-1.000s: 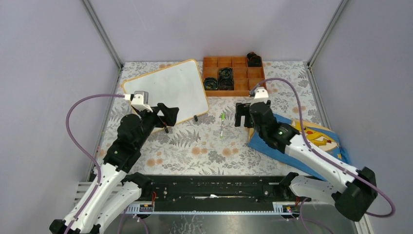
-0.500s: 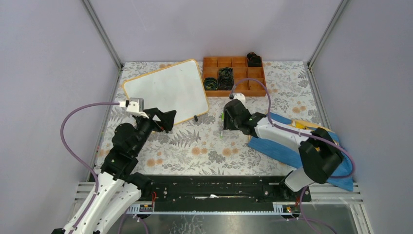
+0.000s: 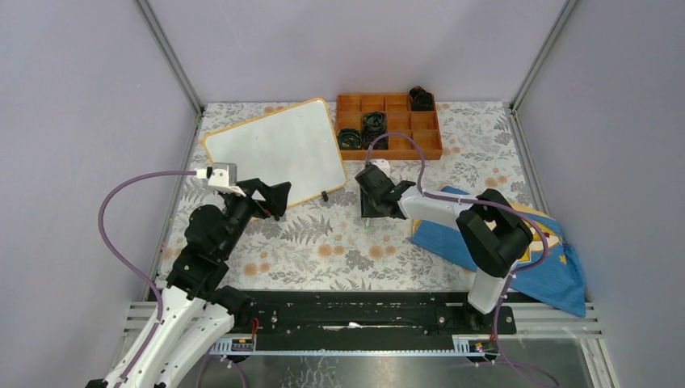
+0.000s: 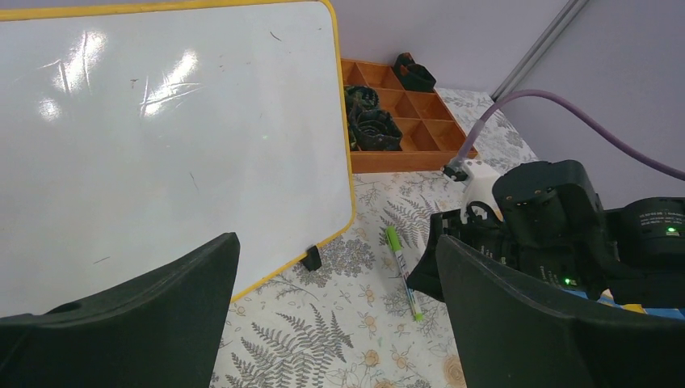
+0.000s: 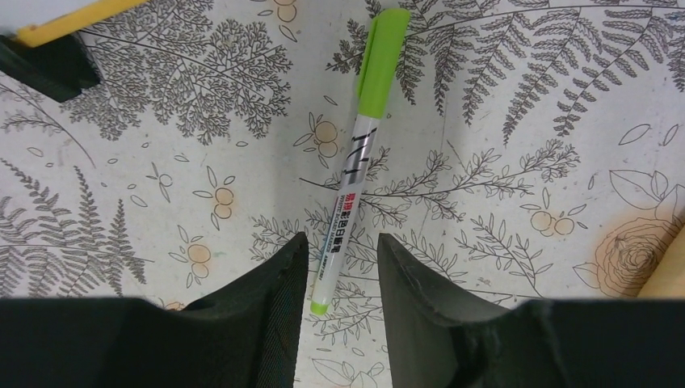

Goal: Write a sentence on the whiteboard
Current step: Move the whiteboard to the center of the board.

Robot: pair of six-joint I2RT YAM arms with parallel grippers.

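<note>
A: Right gripper (image 5: 341, 252)?
B: Partly open, straddling the green marker's (image 5: 355, 153) tail on the counter (image 3: 323, 242). No grip.
A: Left gripper (image 4: 335, 242)?
B: Wide open, empty, by the whiteboard's (image 3: 275, 149) near edge.
A: Whiteboard position?
B: Far left, beside the orange tray (image 3: 388, 153).

Green marker (image 5: 350, 166), black printing along its white barrel, characters too blurred to read

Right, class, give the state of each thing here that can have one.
whiteboard: blank, unwritten.
marker: capped, lying flat on the table.
right gripper: partly open, straddling the marker's tail, not clamped.
left gripper: wide open, empty.
orange tray: some compartments filled, others empty.
</note>
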